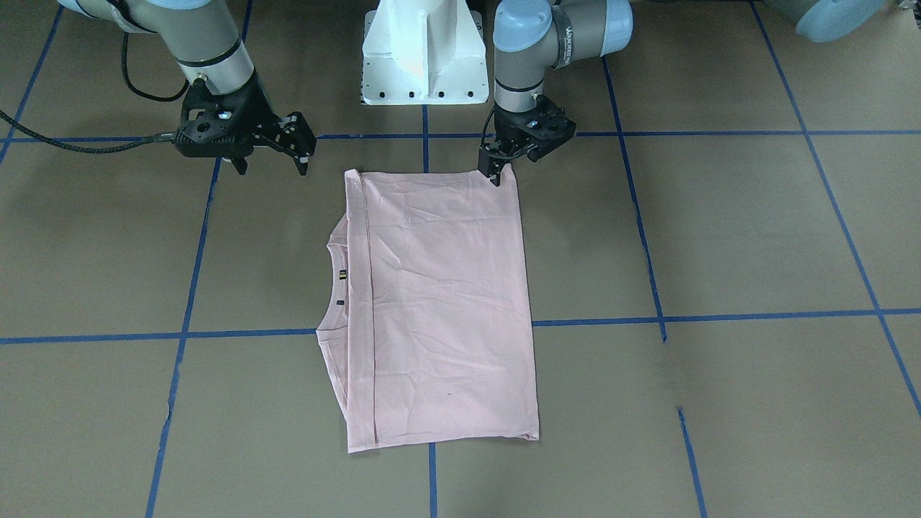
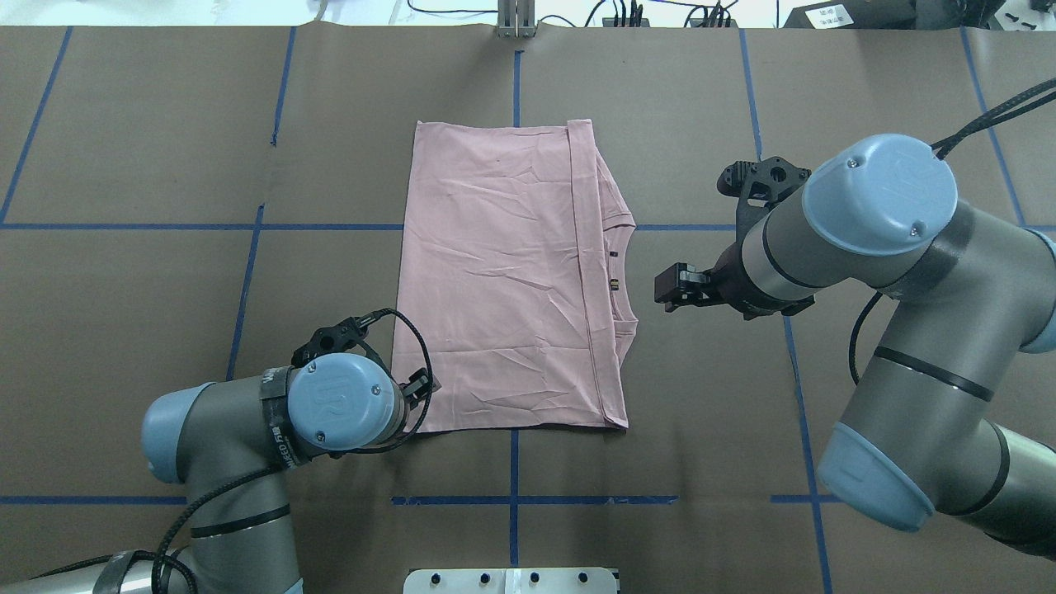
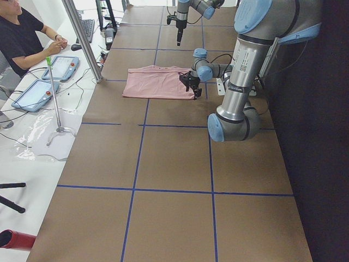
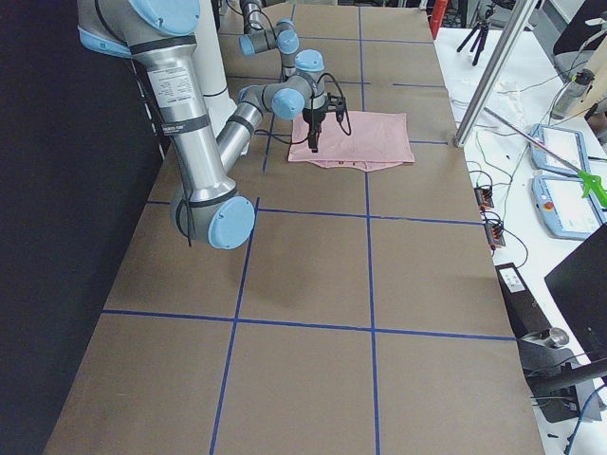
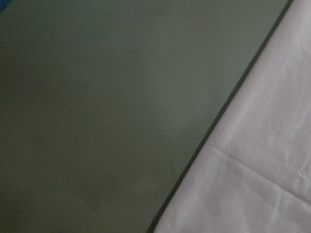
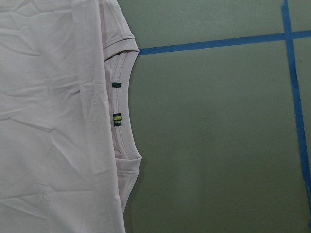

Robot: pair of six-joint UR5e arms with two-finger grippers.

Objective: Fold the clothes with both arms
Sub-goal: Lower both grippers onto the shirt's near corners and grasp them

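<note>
Pale pink short-sleeved T-shirt (image 1: 446, 288) half-folded; we judge corner grasps come next.
Right end effector (image 1: 272, 165) gapes empty; left end effector (image 1: 496, 175) meets a corner, closure we cannot tell.

Left hand (image 1: 496, 175) largely hidden beneath its own arm (image 2: 342, 412) overhead; T-shirt (image 5: 262, 165) blurred, cropped in left wrist view.

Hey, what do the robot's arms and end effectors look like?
The left arm and right arm are grey-silver tubes with light-blue joint caps. The left end effector and right end effector are black, two-fingered, with braided black cables.
</note>
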